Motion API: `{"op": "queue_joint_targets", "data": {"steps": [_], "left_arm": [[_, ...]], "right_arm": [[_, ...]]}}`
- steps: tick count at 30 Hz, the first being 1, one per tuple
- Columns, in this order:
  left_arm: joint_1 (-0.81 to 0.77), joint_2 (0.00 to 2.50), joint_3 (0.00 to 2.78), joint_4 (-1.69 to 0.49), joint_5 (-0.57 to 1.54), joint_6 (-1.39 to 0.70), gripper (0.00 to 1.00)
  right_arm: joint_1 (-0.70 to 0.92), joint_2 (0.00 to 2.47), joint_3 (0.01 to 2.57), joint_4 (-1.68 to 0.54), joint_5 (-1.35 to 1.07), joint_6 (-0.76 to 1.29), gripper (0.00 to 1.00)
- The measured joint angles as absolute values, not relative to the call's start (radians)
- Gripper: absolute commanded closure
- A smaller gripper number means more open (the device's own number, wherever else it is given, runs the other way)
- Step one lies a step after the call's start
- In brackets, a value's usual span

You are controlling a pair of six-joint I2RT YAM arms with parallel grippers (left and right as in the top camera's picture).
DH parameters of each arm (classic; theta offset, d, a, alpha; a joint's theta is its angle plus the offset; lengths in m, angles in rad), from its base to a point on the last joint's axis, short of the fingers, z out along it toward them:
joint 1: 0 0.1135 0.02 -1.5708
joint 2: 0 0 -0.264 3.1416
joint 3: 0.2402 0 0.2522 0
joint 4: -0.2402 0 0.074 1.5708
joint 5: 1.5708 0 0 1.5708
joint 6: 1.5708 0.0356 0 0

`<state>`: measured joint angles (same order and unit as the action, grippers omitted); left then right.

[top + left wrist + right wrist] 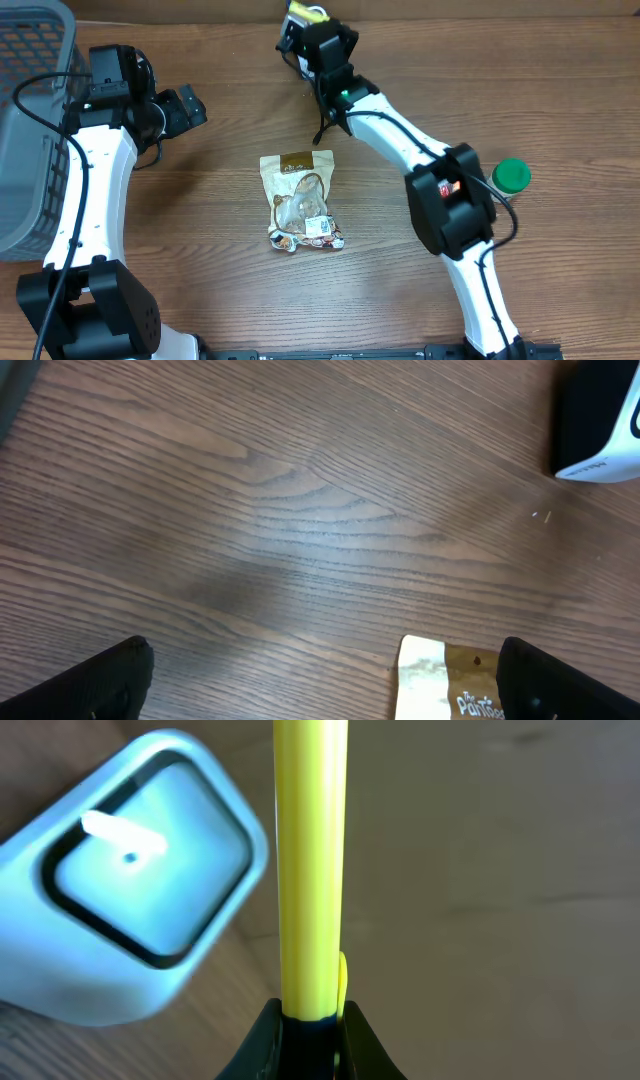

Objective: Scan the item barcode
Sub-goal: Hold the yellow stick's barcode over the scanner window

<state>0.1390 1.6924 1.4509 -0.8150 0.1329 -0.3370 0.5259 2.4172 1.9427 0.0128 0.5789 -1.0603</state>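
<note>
My right gripper (pixel 303 28) sits at the far edge of the brown wooden table (pixel 560 80), about mid-width. It is clenched on a slim yellow bar. In the right wrist view the yellow bar stands straight up between my two black fingers (pixel 262 1042). A separate pale box with a dark-rimmed window sits just left of the bar (blurred, very close to the lens).

My left gripper (pixel 190 108) hangs over the far-left part of the table with jaws released, spread wide, nothing between them. The left wrist view shows a black fingertip in each bottom corner, mostly bare wood between.

The item, a cream-and-brown printed plastic snack pouch (pixel 298 200), lies flat in the middle of the table. Its brown header points toward the far edge. A small white label sits at its near end, too small to read. The pouch touches neither gripper, and its header edge shows at the bottom of the left wrist view.

A green round plastic cap (pixel 512 176) lies toward the right edge, just beside my right arm's black elbow. A grey plastic mesh basket (pixel 30 60) fills the far-left corner, beside my left arm.
</note>
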Motion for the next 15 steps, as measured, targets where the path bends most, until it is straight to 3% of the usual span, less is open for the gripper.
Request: {"op": "queue_joint_targets", "data": {"steps": [15], "left_arm": [[0.139,1.692,1.451,-0.815,0.133,-0.337,0.0]], "right_arm": [[0.512,2.501,1.943,0.086,0.576,-1.075,0.97]]}}
